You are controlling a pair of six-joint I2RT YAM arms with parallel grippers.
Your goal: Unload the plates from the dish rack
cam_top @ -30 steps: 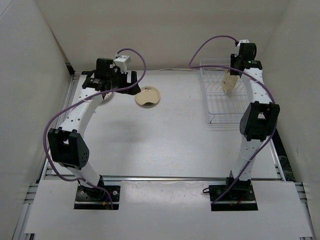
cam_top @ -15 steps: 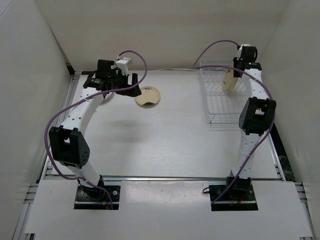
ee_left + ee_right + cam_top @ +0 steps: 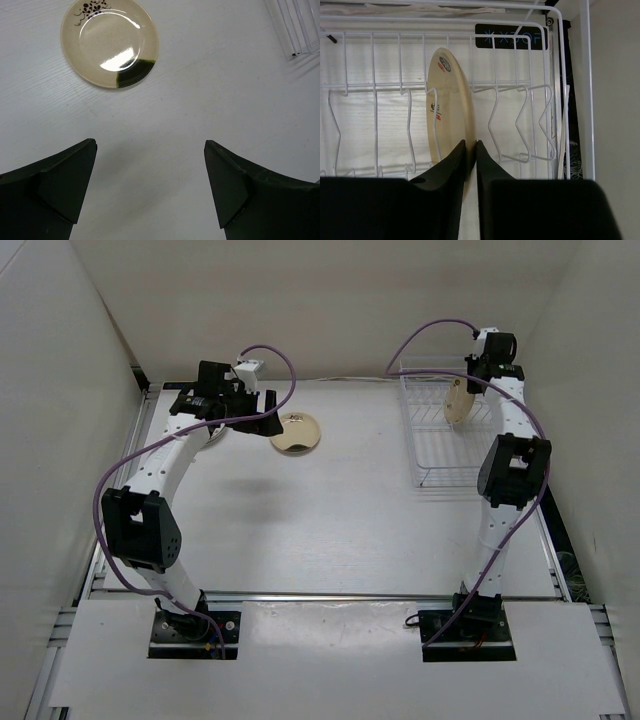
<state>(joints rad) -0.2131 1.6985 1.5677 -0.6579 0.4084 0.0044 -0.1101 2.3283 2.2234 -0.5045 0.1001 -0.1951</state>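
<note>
A tan-yellow plate (image 3: 449, 105) stands on edge in the white wire dish rack (image 3: 520, 95) at the back right (image 3: 438, 435); it also shows in the top view (image 3: 459, 403). My right gripper (image 3: 471, 146) is shut on this plate's rim from above. A second tan plate with a dark patch and dark dots (image 3: 110, 41) lies flat on the table (image 3: 296, 433). My left gripper (image 3: 150, 175) is open and empty, hovering just near of that flat plate. A white plate (image 3: 208, 436) lies partly hidden under the left arm.
The rack's other slots are empty. A white wall stands close behind the rack and a side wall to its right. The rack's near corner (image 3: 300, 30) shows at the top right of the left wrist view.
The right arm has reached a little further back and down onto the racked plate. The left gripper has moved slightly down, near the flat plate.
</note>
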